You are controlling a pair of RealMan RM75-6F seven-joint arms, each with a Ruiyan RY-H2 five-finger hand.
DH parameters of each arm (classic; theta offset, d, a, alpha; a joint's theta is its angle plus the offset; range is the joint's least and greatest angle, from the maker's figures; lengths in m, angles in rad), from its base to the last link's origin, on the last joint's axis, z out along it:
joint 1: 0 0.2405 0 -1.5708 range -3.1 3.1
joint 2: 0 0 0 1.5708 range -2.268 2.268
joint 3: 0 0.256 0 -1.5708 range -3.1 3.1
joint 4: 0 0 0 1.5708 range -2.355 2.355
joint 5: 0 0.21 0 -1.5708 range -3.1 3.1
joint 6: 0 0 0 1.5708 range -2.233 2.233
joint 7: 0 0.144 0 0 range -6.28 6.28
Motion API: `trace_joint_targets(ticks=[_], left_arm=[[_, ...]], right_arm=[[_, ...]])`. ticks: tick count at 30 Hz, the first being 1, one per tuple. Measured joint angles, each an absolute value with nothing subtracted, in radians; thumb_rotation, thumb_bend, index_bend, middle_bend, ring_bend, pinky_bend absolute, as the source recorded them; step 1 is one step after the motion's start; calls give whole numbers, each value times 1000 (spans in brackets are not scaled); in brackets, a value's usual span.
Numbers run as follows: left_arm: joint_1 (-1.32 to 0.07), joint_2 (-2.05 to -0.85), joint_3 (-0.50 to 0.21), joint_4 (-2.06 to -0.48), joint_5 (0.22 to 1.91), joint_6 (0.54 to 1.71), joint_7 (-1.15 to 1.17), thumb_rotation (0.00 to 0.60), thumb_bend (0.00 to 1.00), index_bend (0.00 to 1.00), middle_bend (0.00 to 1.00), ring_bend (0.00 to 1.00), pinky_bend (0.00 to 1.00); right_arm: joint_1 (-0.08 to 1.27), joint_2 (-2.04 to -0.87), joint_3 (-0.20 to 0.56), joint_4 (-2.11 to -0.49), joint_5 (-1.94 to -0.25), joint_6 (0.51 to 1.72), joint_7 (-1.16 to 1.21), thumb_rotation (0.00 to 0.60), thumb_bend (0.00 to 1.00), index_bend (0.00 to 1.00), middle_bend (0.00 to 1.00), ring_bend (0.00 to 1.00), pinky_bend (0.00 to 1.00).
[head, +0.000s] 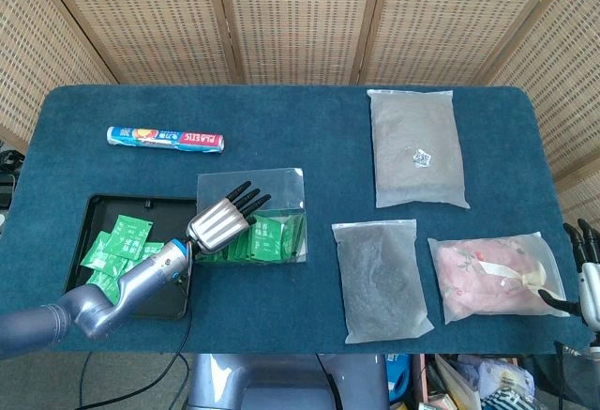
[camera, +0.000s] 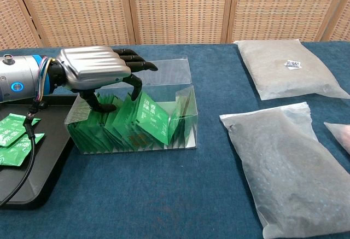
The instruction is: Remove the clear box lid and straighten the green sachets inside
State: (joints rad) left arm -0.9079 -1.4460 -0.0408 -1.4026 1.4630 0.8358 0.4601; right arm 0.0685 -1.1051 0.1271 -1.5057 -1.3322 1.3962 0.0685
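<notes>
The clear box [camera: 131,142] stands open at the table's left middle, packed with green sachets [camera: 150,120] that lean at mixed angles. Its clear lid [camera: 167,70] stands raised just behind it. My left hand [camera: 93,69] hovers over the box's left half, its fingers [camera: 135,88] and thumb dipping among the sachets and touching them without holding any. From the head view the same hand [head: 223,220] covers the box's [head: 281,252] left part. My right hand [head: 586,260] shows only at the right edge, fingers apart and holding nothing.
A black tray [head: 94,205] with several loose green sachets [head: 117,241] lies left of the box. A plastic wrap roll [head: 166,138] sits behind. Two grey bags [head: 416,147] [head: 380,279] and a pink bag [head: 495,277] fill the right half.
</notes>
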Motion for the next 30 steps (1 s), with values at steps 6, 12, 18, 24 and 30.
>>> trace_joint_targets(ticks=[6,12,18,24,30], left_arm=[[-912,-1467,-45,-1395,1448,828,486,600,372,331,0,0,0],[-916,-1497,-48,-1381,1439,826,498,600,372,355,0,0,0],[-919,-1517,-51,-1375,1436,828,502,600,402,620,0,0,0],[-918,-1522,-53,-1377,1431,834,503,600,496,760,0,0,0],[-915,-1507,-62,-1394,1434,854,501,600,516,781,0,0,0]], right_arm=[[69,-1104,128,-1508,-1331,1396,68,600,0,0,0,0,0],[69,-1104,129,-1506,-1329,1394,72,600,0,0,0,0,0],[68,-1101,130,-1505,-1327,1394,80,600,0,0,0,0,0],[67,-1099,130,-1505,-1330,1396,86,600,0,0,0,0,0],[66,-1097,129,-1504,-1331,1396,89,600,0,0,0,0,0]])
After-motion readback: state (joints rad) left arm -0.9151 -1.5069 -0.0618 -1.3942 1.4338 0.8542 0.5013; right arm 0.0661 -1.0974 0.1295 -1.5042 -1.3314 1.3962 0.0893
